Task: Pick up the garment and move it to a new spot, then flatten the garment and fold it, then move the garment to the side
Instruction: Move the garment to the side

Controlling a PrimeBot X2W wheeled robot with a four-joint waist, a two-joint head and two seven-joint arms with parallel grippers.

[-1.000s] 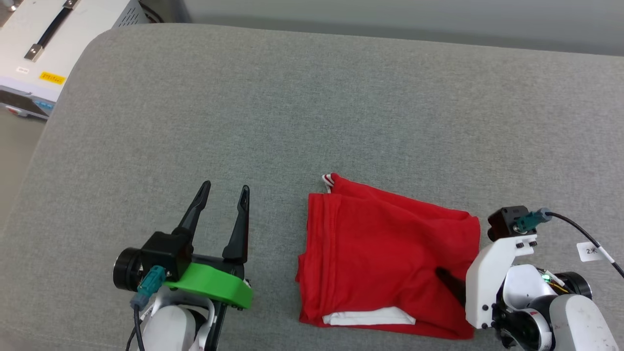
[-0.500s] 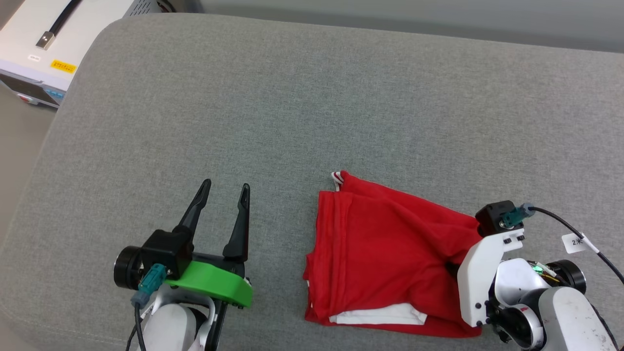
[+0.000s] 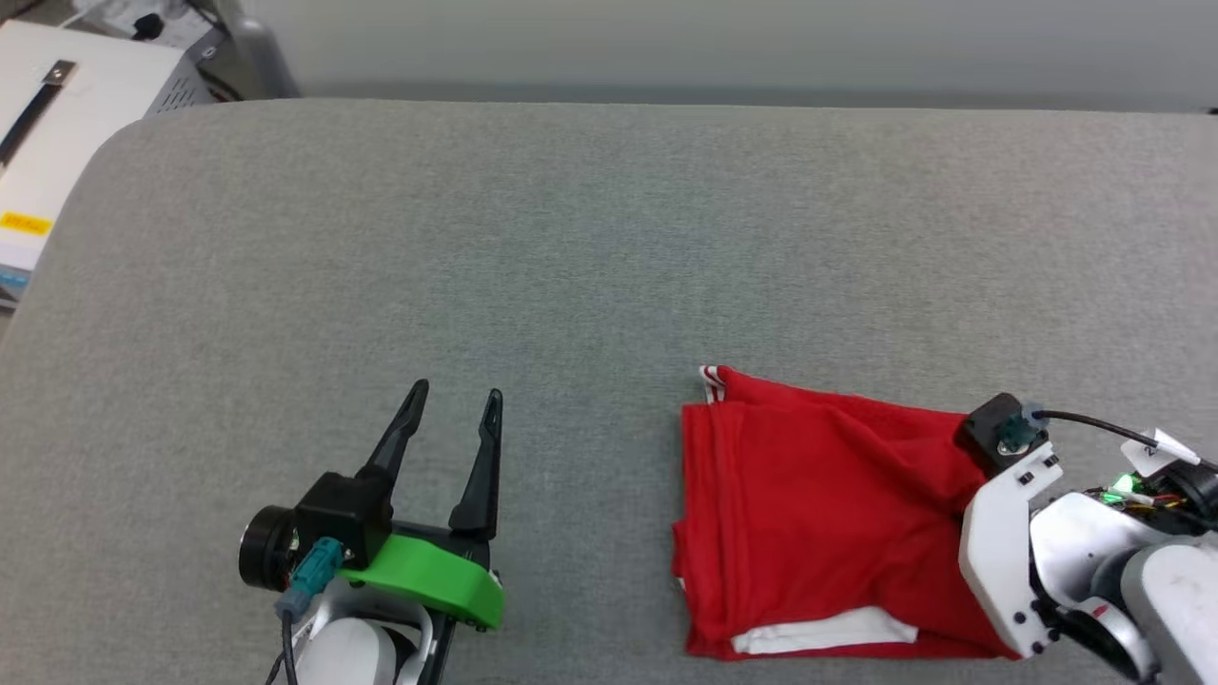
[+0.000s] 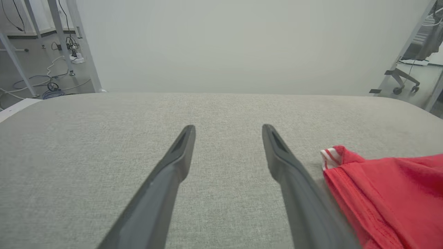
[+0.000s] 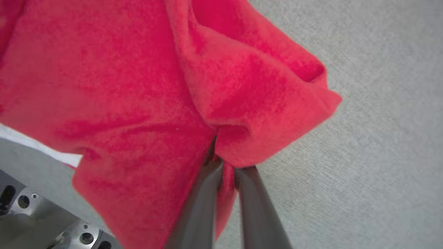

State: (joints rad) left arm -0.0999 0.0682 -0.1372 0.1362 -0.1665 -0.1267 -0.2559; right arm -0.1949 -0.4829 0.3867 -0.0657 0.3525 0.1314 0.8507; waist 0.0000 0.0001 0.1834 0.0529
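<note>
The garment (image 3: 809, 514) lies folded on the grey cushion (image 3: 571, 238) at the lower right, plain red side up, with a strip of white sleeve along its near edge and striped trim at its far left corner. My right gripper (image 5: 226, 166) is shut on a pinch of the garment's (image 5: 138, 86) right edge, and the cloth bunches over the fingertips. In the head view the white right wrist (image 3: 1009, 533) covers those fingers. My left gripper (image 3: 457, 390) hovers open to the left of the garment, holding nothing. In the left wrist view the left gripper (image 4: 228, 127) points past the garment's (image 4: 387, 193) striped corner.
A white equipment case (image 3: 57, 143) stands beyond the cushion's far left corner. The cushion's rounded back edge meets a plain wall. Cables (image 4: 52, 93) and a chair base (image 4: 401, 77) lie on the floor beyond. Bare cushion stretches left of and behind the garment.
My right gripper has shut on the garment's right edge, which now bunches up. The head camera has turned, shifting the whole picture. The left gripper stays open.
</note>
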